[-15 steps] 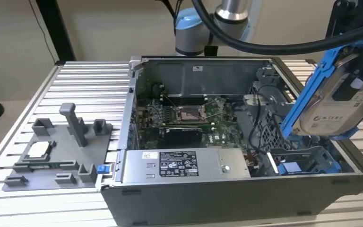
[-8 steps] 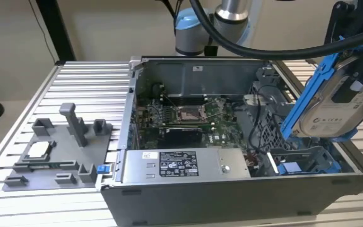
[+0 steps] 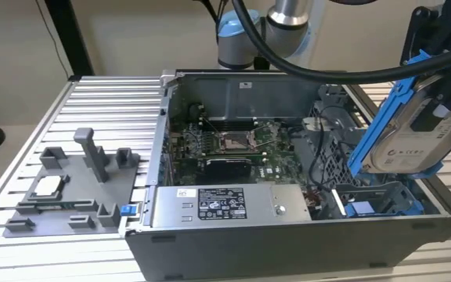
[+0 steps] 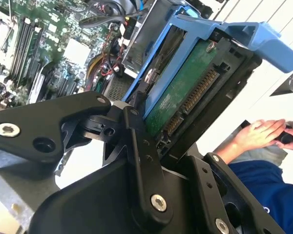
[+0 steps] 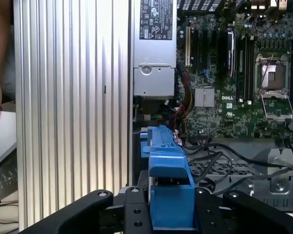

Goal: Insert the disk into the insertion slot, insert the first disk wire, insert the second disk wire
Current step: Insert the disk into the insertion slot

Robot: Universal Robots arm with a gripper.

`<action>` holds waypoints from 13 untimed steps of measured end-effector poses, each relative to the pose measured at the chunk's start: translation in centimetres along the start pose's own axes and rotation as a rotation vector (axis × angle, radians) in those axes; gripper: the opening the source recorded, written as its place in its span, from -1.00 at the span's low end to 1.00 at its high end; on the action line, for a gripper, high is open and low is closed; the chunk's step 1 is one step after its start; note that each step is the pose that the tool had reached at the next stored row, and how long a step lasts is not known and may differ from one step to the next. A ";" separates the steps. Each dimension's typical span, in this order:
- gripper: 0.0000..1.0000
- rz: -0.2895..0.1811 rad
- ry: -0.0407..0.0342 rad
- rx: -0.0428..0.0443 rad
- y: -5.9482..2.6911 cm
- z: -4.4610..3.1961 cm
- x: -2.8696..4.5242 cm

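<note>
**Exterior view.** The tool point(image 3: 438, 111) is clamped on the disk point(image 3: 404, 144). The disk hangs tilted on edge above the insertion slot point(image 3: 378, 202), at the exterior view's right end of the open computer case point(image 3: 288, 247), and is not yet seated. The tool's upper part is cut off.

**Second wrist view.** Black fingers point(image 4: 136, 139) press the disk point(image 4: 180, 92) on its flat faces. It is probably rigid, dense and easily damaged by shock. The metal body looks a safer hold than the springy blue frame.

**First wrist view.** The disk's frame point(image 5: 168, 190) hides the slot mouth. Which of the cables point(image 5: 219, 161) are the disk wires cannot be told.
</note>
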State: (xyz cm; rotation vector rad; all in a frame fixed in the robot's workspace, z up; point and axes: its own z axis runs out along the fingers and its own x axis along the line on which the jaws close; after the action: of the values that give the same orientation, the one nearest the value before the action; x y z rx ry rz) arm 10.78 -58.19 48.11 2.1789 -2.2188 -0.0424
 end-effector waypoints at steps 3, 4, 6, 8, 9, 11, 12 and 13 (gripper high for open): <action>-1.00 0.000 0.0000 -0.0001 0.00 0.17 0.01; -1.00 0.000 0.0000 -0.0002 -0.01 0.22 0.01; -1.00 0.000 0.0000 -0.0003 -0.01 0.33 0.02; -1.00 0.000 0.0000 -0.0004 -0.02 0.42 0.02; -1.00 0.000 0.0000 -0.0004 -0.02 0.47 0.02; -1.00 0.000 0.0000 -0.0004 -0.02 0.58 0.02; -1.00 0.000 0.0000 -0.0004 -0.03 0.65 0.02; -1.00 0.000 0.0000 -0.0004 -0.03 0.75 0.03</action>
State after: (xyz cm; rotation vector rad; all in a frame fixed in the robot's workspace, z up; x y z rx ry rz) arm 10.78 -58.22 47.36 2.1786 -2.2187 -0.0428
